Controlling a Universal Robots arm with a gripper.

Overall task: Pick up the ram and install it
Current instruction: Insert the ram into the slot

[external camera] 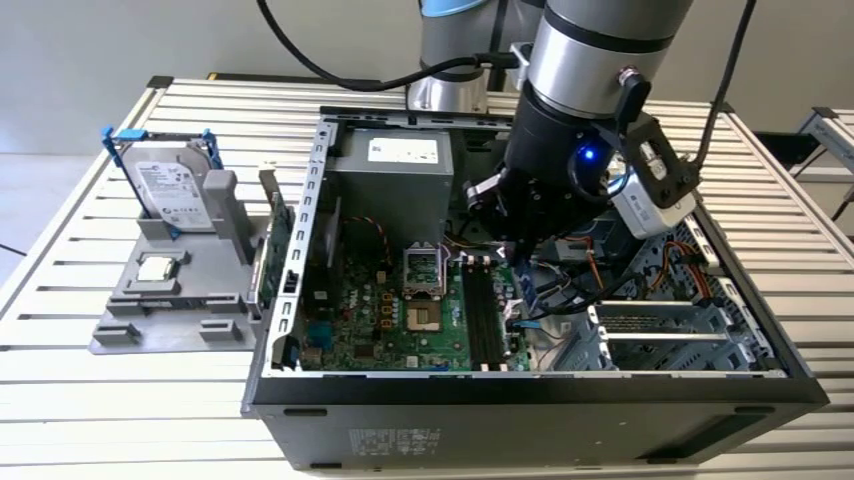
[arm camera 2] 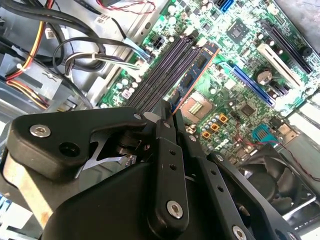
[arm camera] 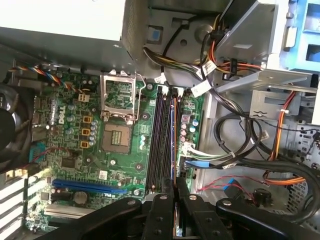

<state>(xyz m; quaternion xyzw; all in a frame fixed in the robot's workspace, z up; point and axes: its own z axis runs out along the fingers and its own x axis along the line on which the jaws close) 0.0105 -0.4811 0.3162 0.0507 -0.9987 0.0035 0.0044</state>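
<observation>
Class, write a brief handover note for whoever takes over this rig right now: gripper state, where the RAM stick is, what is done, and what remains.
Gripper: shut on the slim dark blue-green circuit-board ram stick, low inside the open black computer case.
Ram: standing on edge, lined up along the long black memory slots of the green motherboard, on the cable side of the slot bank.
Done: ram picked up and brought to the slots.
Left: whether the ram is fully seated cannot be told from these views; the gripper has not let go.
</observation>
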